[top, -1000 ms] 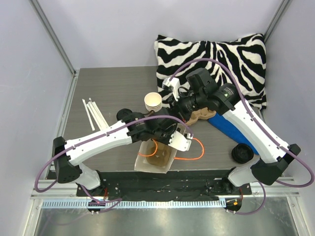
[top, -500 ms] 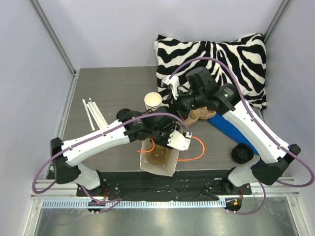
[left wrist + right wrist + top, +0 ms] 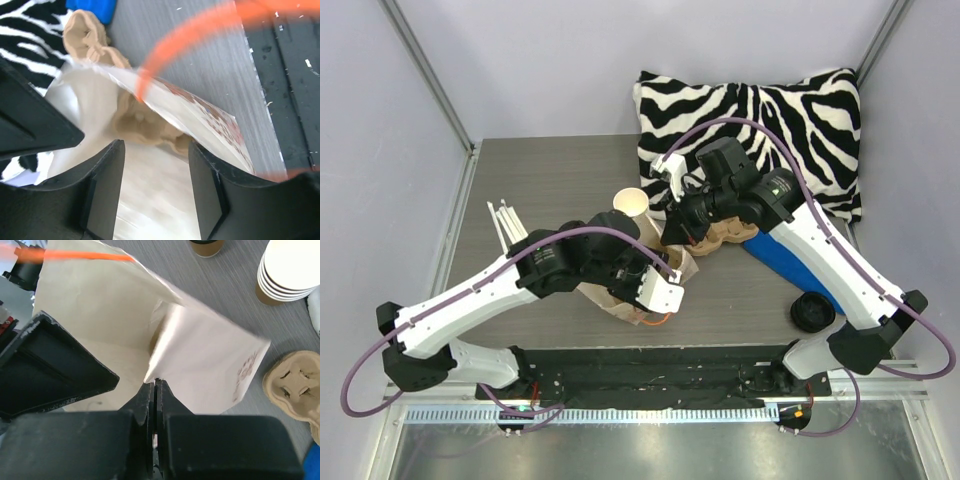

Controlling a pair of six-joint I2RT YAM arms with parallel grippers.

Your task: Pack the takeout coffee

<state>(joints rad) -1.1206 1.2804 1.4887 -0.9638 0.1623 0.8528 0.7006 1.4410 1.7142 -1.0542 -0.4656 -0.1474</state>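
The takeout coffee (image 3: 622, 228), a brown cup with a black lid, stands on the table just behind the bag; its lower part shows at the top of the right wrist view (image 3: 206, 246). A white paper bag (image 3: 610, 300) with orange handles (image 3: 655, 320) lies tipped between the arms. My left gripper (image 3: 648, 290) is open with its fingers (image 3: 107, 185) inside the bag's mouth (image 3: 160, 165); a tan pulp shape (image 3: 145, 125) lies deeper in. My right gripper (image 3: 156, 385) is shut on the bag's paper edge (image 3: 200, 355), and it also shows in the top view (image 3: 675, 235).
A stack of lidless cream cups (image 3: 632, 205) stands beside the coffee. A pulp cup carrier (image 3: 720, 235) lies under the right arm. A zebra pillow (image 3: 750, 110), a blue object (image 3: 790, 260), loose black lids (image 3: 812, 312) and white sticks (image 3: 510, 230) are around.
The bag has gone from standing upright near the front edge to lying tipped, further left and back. My left arm has swung left with its gripper in the bag. The right gripper shifted slightly.
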